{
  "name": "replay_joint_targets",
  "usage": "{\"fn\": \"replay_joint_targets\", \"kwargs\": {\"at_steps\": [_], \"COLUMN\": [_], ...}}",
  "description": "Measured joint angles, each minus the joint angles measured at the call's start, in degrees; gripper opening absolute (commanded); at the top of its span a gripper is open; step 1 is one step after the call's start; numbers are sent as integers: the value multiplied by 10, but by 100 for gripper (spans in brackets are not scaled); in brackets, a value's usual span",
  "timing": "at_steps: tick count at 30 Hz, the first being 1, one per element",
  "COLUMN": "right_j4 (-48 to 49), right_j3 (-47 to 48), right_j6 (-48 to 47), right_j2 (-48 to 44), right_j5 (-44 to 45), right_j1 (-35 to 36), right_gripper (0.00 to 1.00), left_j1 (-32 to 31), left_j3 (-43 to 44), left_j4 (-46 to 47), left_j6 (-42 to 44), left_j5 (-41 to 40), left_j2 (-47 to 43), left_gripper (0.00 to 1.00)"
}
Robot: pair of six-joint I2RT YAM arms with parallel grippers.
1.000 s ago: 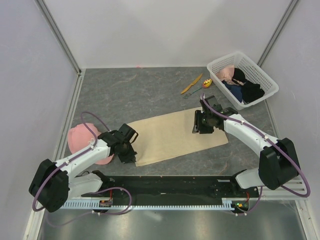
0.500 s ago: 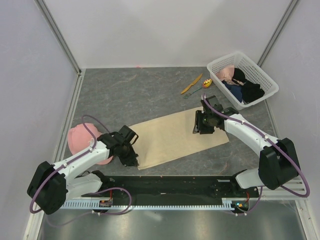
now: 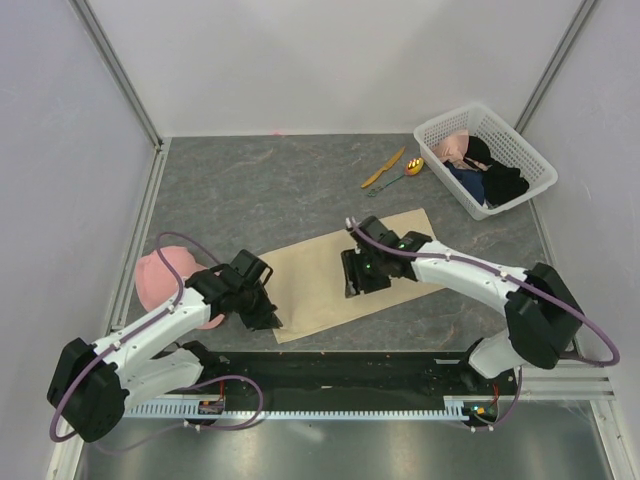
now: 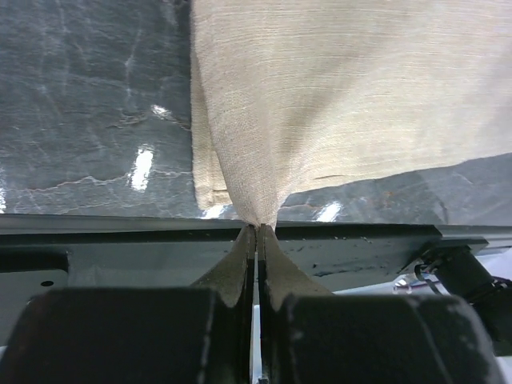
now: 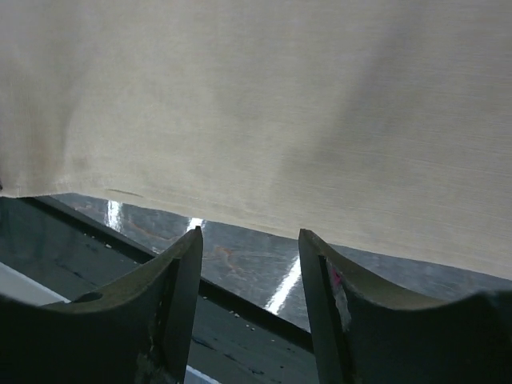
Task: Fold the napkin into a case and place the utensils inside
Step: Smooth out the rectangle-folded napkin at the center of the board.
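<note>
The beige napkin lies spread on the grey table, slanting from near left to far right. My left gripper is shut on its near left corner, and the left wrist view shows the cloth pinched and pulled up between the tips. My right gripper hovers at the middle of the napkin's near edge, open and holding nothing. In the right wrist view the cloth lies just beyond the spread fingers. The orange knife and the green-handled spoon lie side by side at the far right.
A white basket of dark and pink clothes stands in the far right corner. A pink cap lies just beyond the left arm. The black rail runs along the near edge, close to both grippers.
My right gripper has moved left along the napkin toward its near edge, with its jaws wider. The left gripper has drawn its corner slightly toward the near edge.
</note>
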Motion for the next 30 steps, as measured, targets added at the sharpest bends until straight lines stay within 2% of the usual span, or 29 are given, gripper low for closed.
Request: {"fn": "replay_joint_targets", "kwargs": {"at_steps": [3, 4, 6, 9, 15, 21, 24, 30], "right_j4": [-2, -4, -19, -42, -105, -125, -125, -115], "right_j3": [18, 21, 21, 11, -10, -16, -16, -27], "right_j6": [11, 14, 24, 41, 40, -12, -33, -50], "right_j2": [29, 34, 35, 15, -70, -54, -25, -3], "right_j5": [20, 27, 37, 65, 143, 152, 150, 144], "right_j1": [55, 65, 59, -10, -213, -382, -417, -419], "right_gripper": [58, 54, 53, 54, 53, 52, 50, 45], "left_j1": [0, 0, 0, 0, 0, 0, 0, 0], "left_j3": [1, 1, 1, 1, 1, 0, -4, -27], "left_j4": [0, 0, 0, 0, 9, 29, 39, 48], "left_j6": [0, 0, 0, 0, 0, 0, 0, 0], "left_j5": [5, 7, 10, 10, 11, 17, 24, 31], "left_j2": [-6, -6, -6, -6, 18, 46, 54, 62], "left_gripper": [2, 2, 2, 2, 2, 2, 2, 2]}}
